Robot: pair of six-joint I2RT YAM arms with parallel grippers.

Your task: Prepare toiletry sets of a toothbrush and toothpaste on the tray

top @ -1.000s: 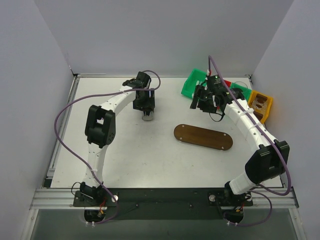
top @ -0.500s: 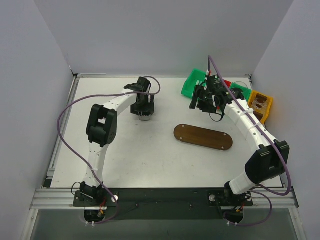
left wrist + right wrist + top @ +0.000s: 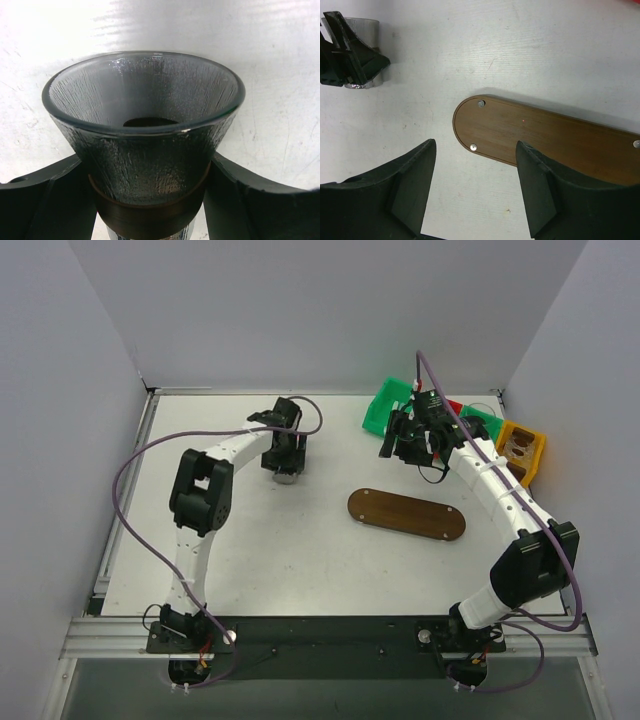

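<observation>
In the upper middle-left of the overhead view, the left gripper [image 3: 287, 456] has its fingers [image 3: 50, 200] pressed against both sides of a ribbed clear cup [image 3: 145, 130], low on its body. The cup stands upright on the white table [image 3: 250, 540]. Right of centre, well apart from the cup, lies the dark wooden tray [image 3: 406, 514], flat and slanting down to the right. The right gripper [image 3: 476, 145] hangs over the tray's left rounded end, jaws spread wide with nothing between them. At the upper right sit a green bin [image 3: 385, 405], a red bin [image 3: 456, 406] partly hidden behind the right wrist, and a yellow bin [image 3: 520, 452].
</observation>
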